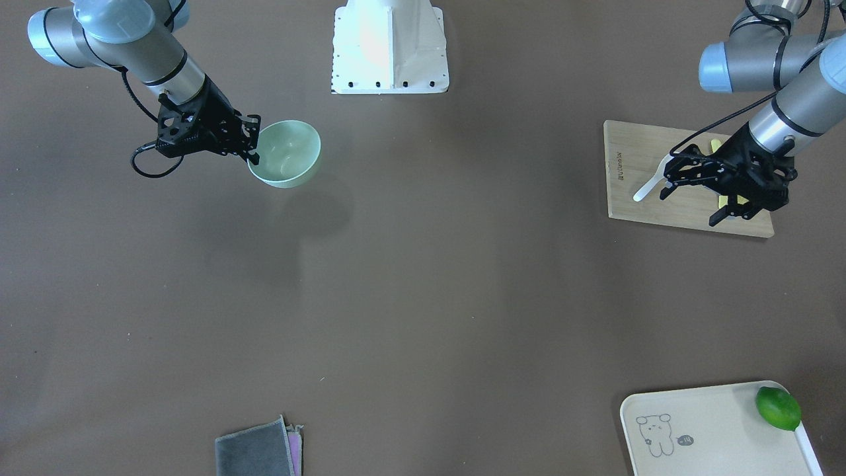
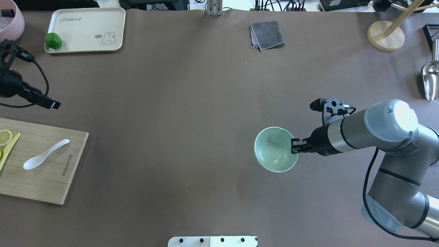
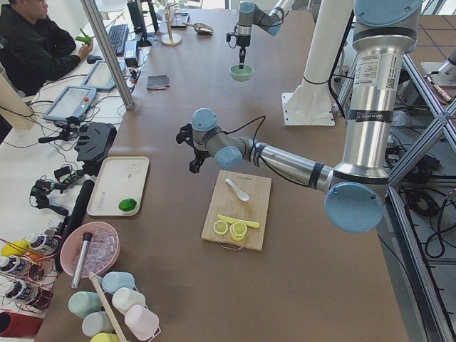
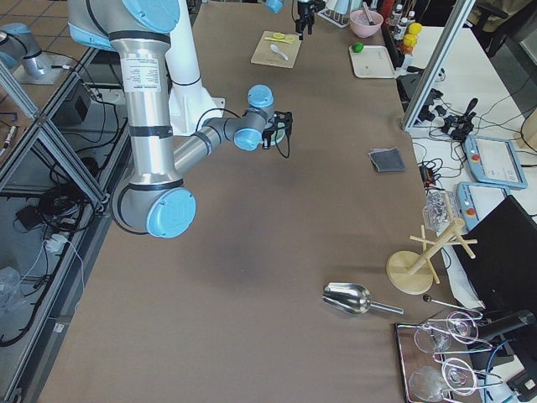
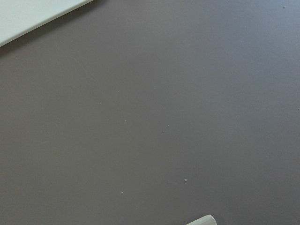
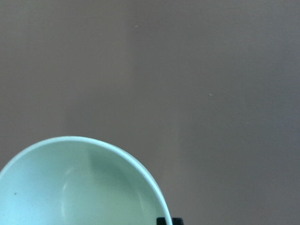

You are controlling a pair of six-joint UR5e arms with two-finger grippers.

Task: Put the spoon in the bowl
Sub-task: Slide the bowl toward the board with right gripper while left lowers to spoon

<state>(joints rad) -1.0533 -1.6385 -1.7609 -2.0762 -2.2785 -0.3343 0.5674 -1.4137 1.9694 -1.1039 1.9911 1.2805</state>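
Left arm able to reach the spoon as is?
Probably yes. The spoon lies bare on the board, clear of the knife and lemon slice. The left gripper hangs open close by, and nothing seems to be between them.

Overhead camera looked down from behind my shoulders, front one faced me across the table (image 1: 423, 297), both shared the bowl (image 2: 274, 154), side cameras sighted lengthwise, my wrist cameras hung close over the table.
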